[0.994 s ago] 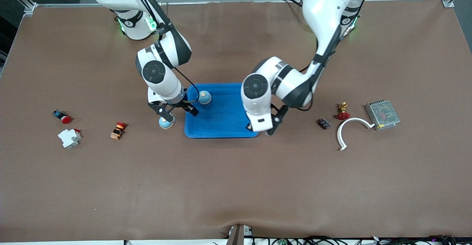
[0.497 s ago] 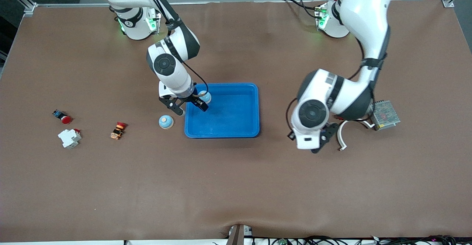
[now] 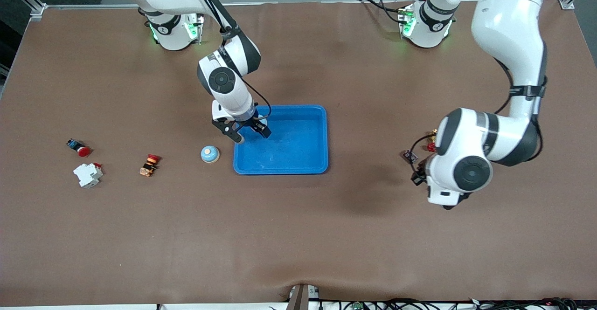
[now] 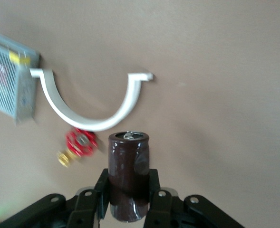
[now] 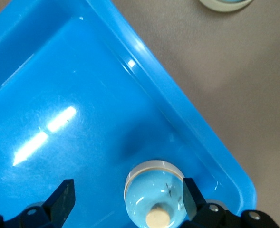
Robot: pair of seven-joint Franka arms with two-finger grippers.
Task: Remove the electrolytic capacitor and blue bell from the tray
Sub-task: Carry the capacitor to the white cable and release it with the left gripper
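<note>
My left gripper (image 4: 128, 197) is shut on a dark brown capacitor (image 4: 128, 173) and holds it level over bare table beside a white curved bracket (image 4: 96, 114). In the front view that hand (image 3: 448, 204) is at the left arm's end of the table and hides the capacitor. My right gripper (image 5: 126, 199) is open, its fingers on either side of a light blue bell (image 5: 154, 194) that stands in the blue tray (image 5: 82, 95). In the front view it (image 3: 243, 132) is over the tray's corner (image 3: 280, 163). A second bell (image 3: 210, 154) stands on the table beside the tray.
A red valve (image 4: 80, 144) and a metal mesh box (image 4: 9, 78) lie by the bracket. A small dark module (image 3: 409, 155) lies near the left hand. A red button (image 3: 79, 148), a white breaker (image 3: 87, 174) and an orange switch (image 3: 149, 164) lie toward the right arm's end.
My left arm has swung from the tray's edge out to the left arm's end of the table. My right gripper has shifted a little and come down closer to the bell in the tray.
</note>
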